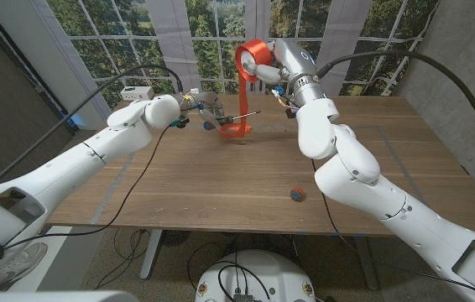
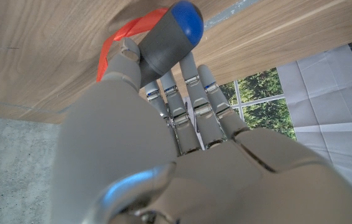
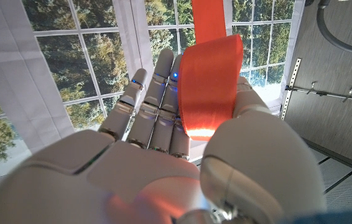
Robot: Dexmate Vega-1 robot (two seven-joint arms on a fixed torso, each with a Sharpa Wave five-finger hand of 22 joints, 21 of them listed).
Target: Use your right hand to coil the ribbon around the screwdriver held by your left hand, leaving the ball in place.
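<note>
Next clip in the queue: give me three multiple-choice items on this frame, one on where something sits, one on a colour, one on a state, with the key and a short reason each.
1. Where does the ball lie?
A. On the table near the robot's right arm
B. In the left hand
C. On the windowsill

2. What colour is the ribbon?
A. Green
B. Orange-red
C. White

3. What is the right hand doing?
A. Resting on the table with nothing in it
B. Holding the ball
C. Holding the ribbon raised above the table

Key:
1 A: the head view shows the ball on the wooden table, close to the near edge by the right arm.
2 B: the band is orange-red in the head view and both wrist views.
3 C: the right hand grips the ribbon's roll, and the ribbon hangs down to the screwdriver, which the left hand grips.
</note>
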